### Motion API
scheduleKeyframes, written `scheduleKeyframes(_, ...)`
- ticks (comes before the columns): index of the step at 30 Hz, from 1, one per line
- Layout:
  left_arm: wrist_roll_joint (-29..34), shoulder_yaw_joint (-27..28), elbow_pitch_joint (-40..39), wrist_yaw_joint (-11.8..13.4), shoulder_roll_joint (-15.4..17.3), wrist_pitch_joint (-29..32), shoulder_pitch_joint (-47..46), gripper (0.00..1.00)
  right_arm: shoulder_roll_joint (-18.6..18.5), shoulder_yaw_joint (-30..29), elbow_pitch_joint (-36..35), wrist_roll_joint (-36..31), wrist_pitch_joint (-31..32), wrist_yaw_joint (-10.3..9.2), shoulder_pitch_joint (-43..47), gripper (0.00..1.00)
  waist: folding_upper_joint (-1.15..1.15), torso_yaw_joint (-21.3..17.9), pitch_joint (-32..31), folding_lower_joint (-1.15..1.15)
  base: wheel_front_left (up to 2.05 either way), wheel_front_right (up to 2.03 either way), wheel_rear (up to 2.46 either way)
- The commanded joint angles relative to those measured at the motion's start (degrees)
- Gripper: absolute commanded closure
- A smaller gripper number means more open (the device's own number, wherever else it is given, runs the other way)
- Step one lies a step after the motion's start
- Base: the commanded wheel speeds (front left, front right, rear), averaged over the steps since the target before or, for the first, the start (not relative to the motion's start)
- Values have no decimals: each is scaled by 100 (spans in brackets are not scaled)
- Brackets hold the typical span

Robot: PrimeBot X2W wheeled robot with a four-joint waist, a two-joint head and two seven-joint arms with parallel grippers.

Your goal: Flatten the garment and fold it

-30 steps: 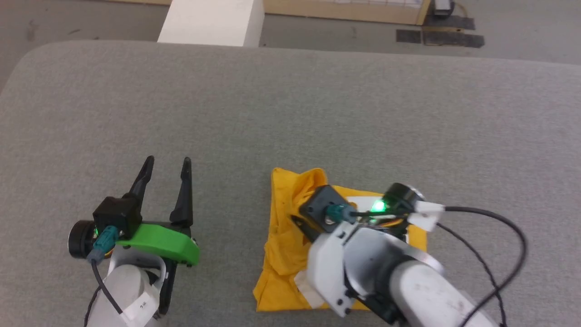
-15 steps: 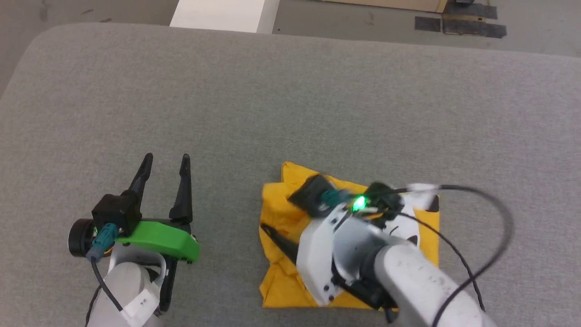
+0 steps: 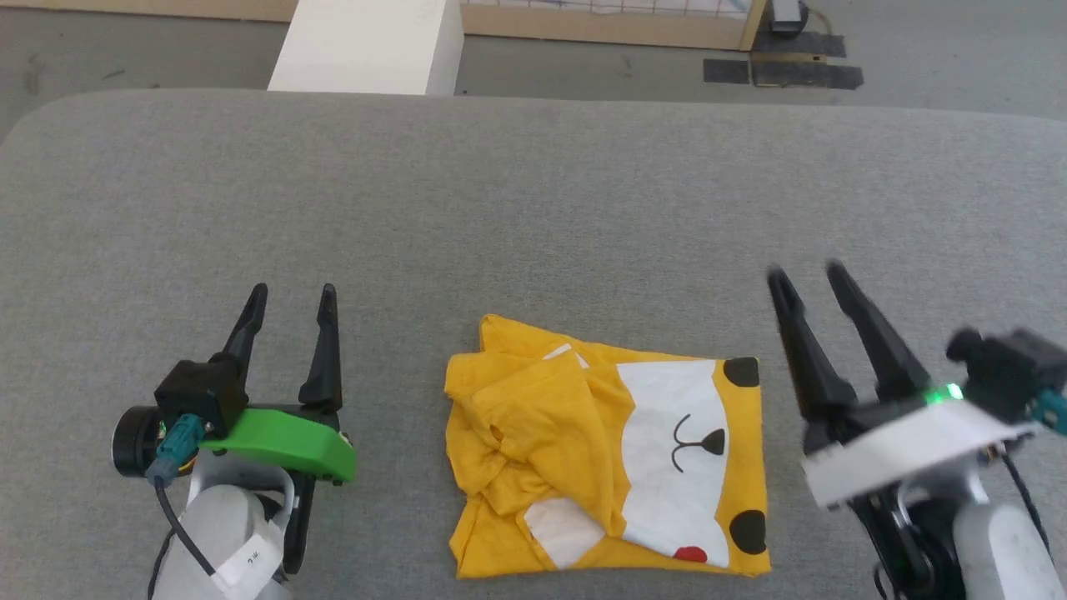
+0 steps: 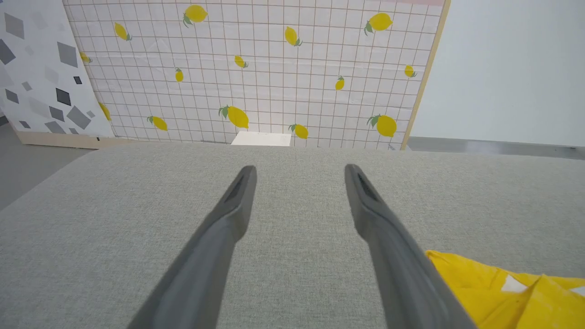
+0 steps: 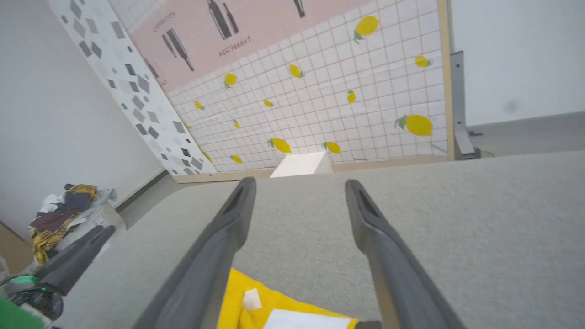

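Pulled back from over the garment (image 3: 608, 450), the right tool (image 3: 805, 272) now stands clear at its right side, fingers spread and empty. At far left in the head view, the left tool (image 3: 293, 289) hovers over the grey bench (image 3: 533, 192), likewise released and holding nothing. Between the two, the yellow garment lies roughly folded on the bench, with rumpled layers on its left half and the white cartoon face, black nose and red dot showing on its right. The left wrist view adds a lemon-printed panel (image 4: 256, 68) and a white box (image 4: 260, 138) beyond the bench's far edge. The right wrist view adds a heap of clothes (image 5: 64, 205) by the wall.
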Motion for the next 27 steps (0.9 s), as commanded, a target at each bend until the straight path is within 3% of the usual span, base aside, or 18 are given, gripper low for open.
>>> scheduleKeyframes(1,89,20,-32,-43,10,-26,51,0,3,-161,105,111,12,-8,209,0,0,-65,-37,0,0,0,0)
scheduleKeyframes(4,109,30,-52,-55,8,-26,67,0,3,-482,575,511,353,-8,608,0,0,-120,-59,0,0,0,0)
scheduleKeyframes(11,95,61,-18,-84,-4,-26,18,0,3,-298,1458,1298,1172,-8,779,0,0,-114,-79,0,0,0,0)
scheduleKeyframes(24,113,57,-2,-126,-75,-26,73,0,4,-50,2463,1376,1676,-8,335,0,0,33,-89,0,0,0,0)
scheduleKeyframes(25,108,65,11,-130,-73,-26,67,0,4,-28,2514,1380,1711,-8,304,17,0,43,-91,0,0,0,0)
scheduleKeyframes(26,104,70,23,-133,-72,-26,63,0,4,-14,2537,1378,1714,-8,279,49,0,49,-94,0,0,0,0)
scheduleKeyframes(27,99,79,35,-137,-71,-26,59,0,4,2,2561,1374,1713,-8,253,73,0,53,-96,0,0,0,0)
